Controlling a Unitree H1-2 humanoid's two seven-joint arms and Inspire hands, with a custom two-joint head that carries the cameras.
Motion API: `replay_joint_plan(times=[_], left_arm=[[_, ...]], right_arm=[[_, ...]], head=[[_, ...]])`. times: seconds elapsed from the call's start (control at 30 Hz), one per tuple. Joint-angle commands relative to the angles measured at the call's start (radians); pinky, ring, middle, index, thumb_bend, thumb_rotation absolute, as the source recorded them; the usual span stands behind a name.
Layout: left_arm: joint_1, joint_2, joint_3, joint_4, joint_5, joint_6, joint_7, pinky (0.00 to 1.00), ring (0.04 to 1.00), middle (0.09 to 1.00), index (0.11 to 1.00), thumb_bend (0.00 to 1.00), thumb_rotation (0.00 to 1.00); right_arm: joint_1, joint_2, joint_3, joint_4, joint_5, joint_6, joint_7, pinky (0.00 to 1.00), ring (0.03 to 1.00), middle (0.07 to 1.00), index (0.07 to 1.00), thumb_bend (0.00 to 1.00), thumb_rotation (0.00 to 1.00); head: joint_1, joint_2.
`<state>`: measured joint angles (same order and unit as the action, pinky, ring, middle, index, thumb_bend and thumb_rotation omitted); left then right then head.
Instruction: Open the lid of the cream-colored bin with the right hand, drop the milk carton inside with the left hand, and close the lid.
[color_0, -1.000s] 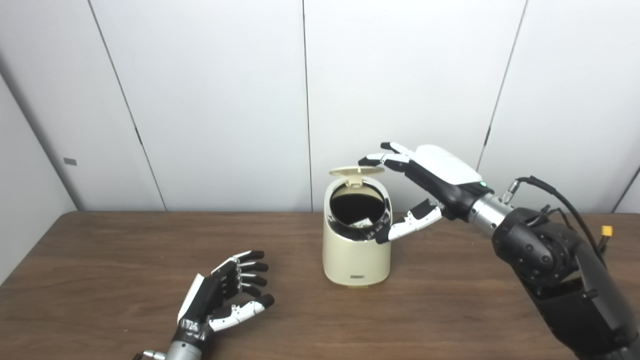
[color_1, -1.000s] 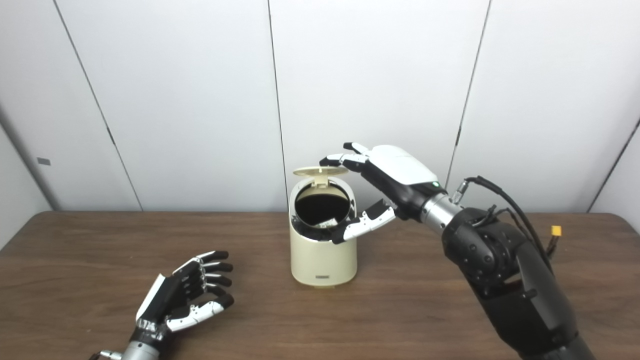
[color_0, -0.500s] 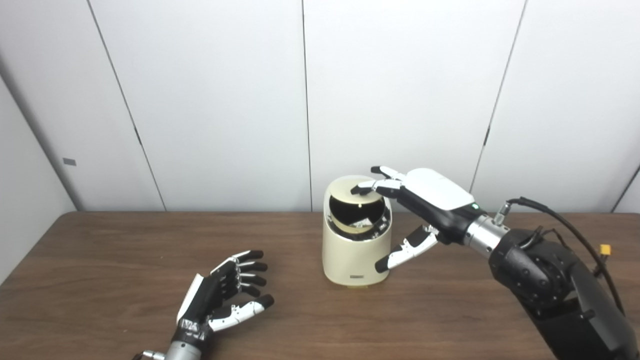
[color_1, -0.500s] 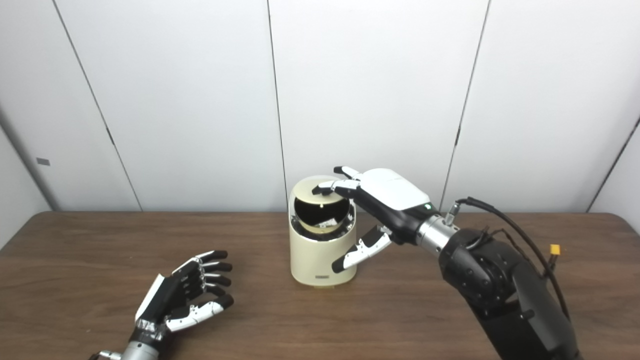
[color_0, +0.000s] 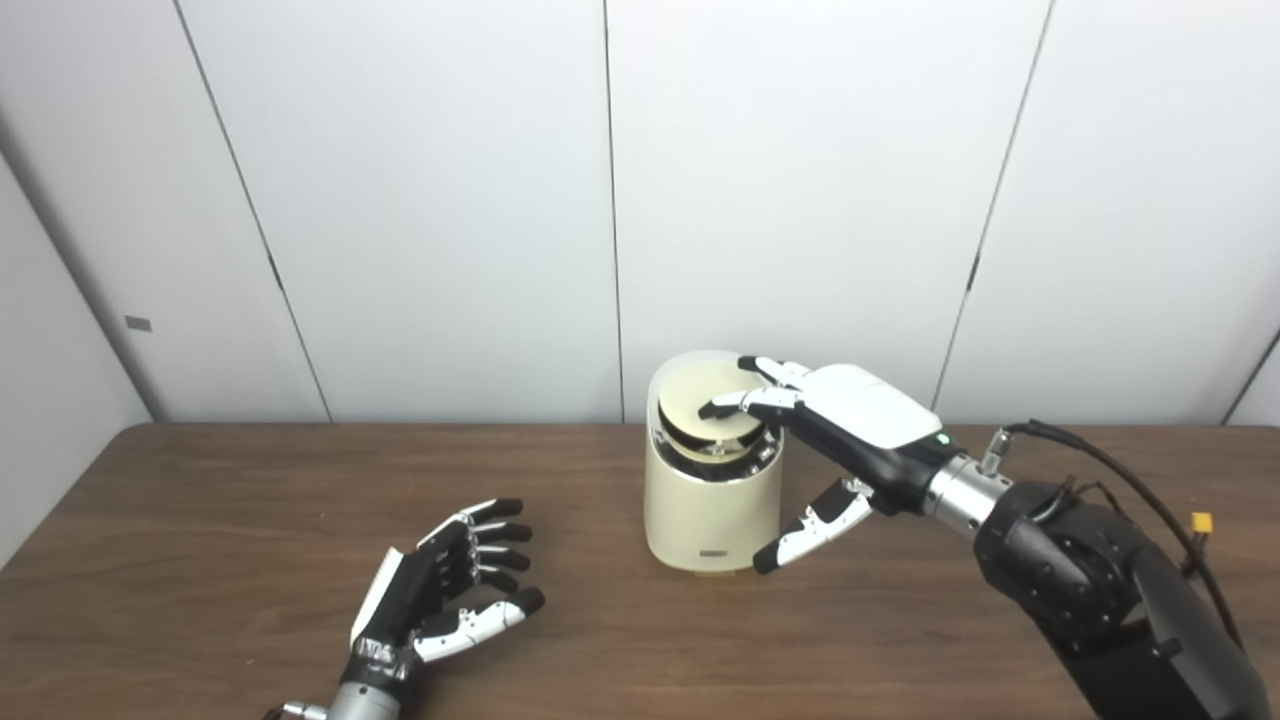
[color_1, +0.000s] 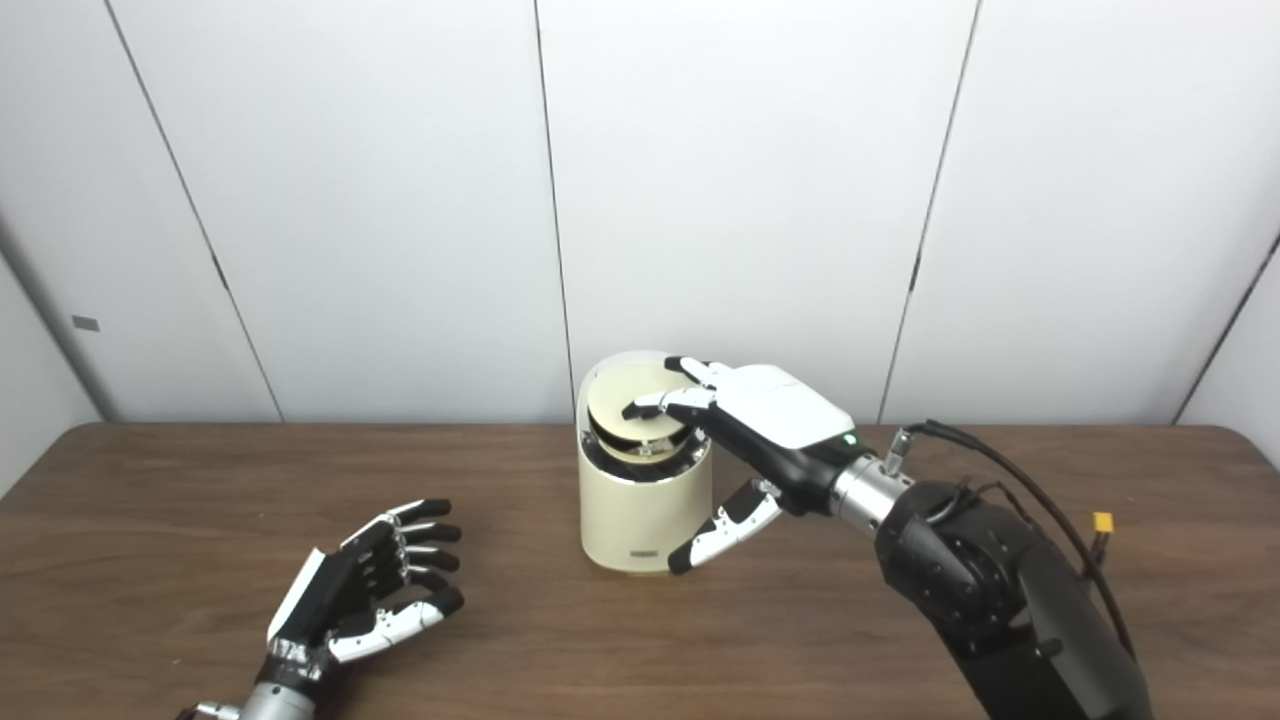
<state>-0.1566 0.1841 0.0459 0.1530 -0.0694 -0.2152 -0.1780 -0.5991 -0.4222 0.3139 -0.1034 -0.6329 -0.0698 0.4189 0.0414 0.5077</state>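
From the left eye view, the cream-colored bin (color_0: 712, 490) stands upright on the brown desk (color_0: 200, 520), near the white wall panels (color_0: 440, 200). A small dark label sits low on the bin's front, too small to read. The right hand (color_0: 840, 425) reaches over the bin from its right, fingers spread and holding nothing, fingertips (color_0: 712, 408) resting on the round lid (color_0: 700, 405), which lies tilted in the bin's mouth with a dark gap showing at its front edge. The thumb hangs down just beside the bin's right wall. The milk carton cannot be seen.

From the right eye view, the left hand (color_1: 350, 600) hovers above the desk well to the left of the bin (color_1: 640, 500) and nearer the front edge, palm turned toward the bin, fingers loosely apart and empty. Right of the bin, a black cable (color_1: 1010, 480) loops off the right forearm, ending at a small yellow connector (color_1: 1102, 522). A small grey tag (color_1: 85, 323) sits on the wall far left of the bin.
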Motion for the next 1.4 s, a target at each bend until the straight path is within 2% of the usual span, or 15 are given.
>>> replay_joint_plan(times=[0.0, 0.3, 0.5, 0.63, 1.03, 1.1, 1.2, 1.3, 1.37], left_arm=[[-0.004, 0.007, 0.002, -0.024, -0.002, -0.018, 0.004, 0.56, 0.638, 0.727, 0.819, 0.76, 0.19], [-0.001, 0.007, 0.002, -0.046, -0.004, -0.004, 0.004, 0.57, 0.638, 0.725, 0.819, 0.75, 0.17], [0.001, 0.009, 0.0, -0.05, 0.001, -0.006, 0.003, 0.56, 0.638, 0.726, 0.818, 0.73, 0.16], [0.002, 0.01, 0.002, -0.05, -0.003, -0.002, 0.002, 0.56, 0.64, 0.727, 0.818, 0.75, 0.17], [0.001, 0.013, 0.002, -0.053, -0.01, 0.0, -0.005, 0.57, 0.639, 0.728, 0.82, 0.76, 0.18], [0.001, 0.013, 0.002, -0.053, -0.01, -0.001, -0.005, 0.57, 0.64, 0.727, 0.819, 0.75, 0.18], [0.004, 0.013, 0.002, -0.059, -0.009, 0.007, -0.003, 0.57, 0.643, 0.727, 0.818, 0.75, 0.18], [0.004, 0.013, 0.002, -0.058, -0.012, 0.008, -0.006, 0.57, 0.643, 0.728, 0.819, 0.75, 0.18], [0.003, 0.012, 0.001, -0.055, -0.013, 0.004, -0.007, 0.57, 0.64, 0.726, 0.819, 0.74, 0.17]], right_arm=[[-0.03, -0.007, -0.004, -0.025, -0.017, -0.004, -0.003, 0.97, 0.981, 0.82, 0.84, 0.8, 0.38], [-0.04, -0.022, 0.035, -0.058, -0.118, 0.064, 0.102, 0.99, 0.988, 0.81, 0.836, 0.82, 0.43], [-0.041, -0.028, 0.062, -0.064, -0.186, 0.064, 0.124, 0.97, 0.978, 0.806, 0.825, 0.84, 0.48], [-0.041, -0.026, 0.063, -0.063, -0.194, 0.067, 0.131, 0.97, 0.982, 0.805, 0.829, 0.84, 0.51], [-0.036, -0.03, 0.066, -0.077, -0.203, 0.076, 0.161, 0.99, 0.983, 0.811, 0.843, 0.82, 0.5], [-0.035, -0.032, 0.059, -0.084, -0.188, 0.08, 0.173, 0.99, 0.975, 0.81, 0.843, 0.83, 0.5], [-0.034, -0.018, 0.015, -0.101, -0.12, 0.107, 0.169, 0.98, 0.974, 0.823, 0.851, 0.82, 0.48], [-0.035, 0.01, -0.047, -0.12, -0.021, 0.165, 0.161, 0.99, 0.977, 0.84, 0.861, 0.8, 0.46], [-0.032, 0.025, -0.08, -0.146, 0.037, 0.224, 0.179, 0.98, 0.994, 0.873, 0.9, 0.78, 0.45]], head=[[0.001, 0.006], [0.001, 0.013], [0.003, 0.017], [0.004, 0.019], [0.004, 0.024], [0.004, 0.024], [0.002, 0.024], [0.001, 0.023], [0.001, 0.023]])
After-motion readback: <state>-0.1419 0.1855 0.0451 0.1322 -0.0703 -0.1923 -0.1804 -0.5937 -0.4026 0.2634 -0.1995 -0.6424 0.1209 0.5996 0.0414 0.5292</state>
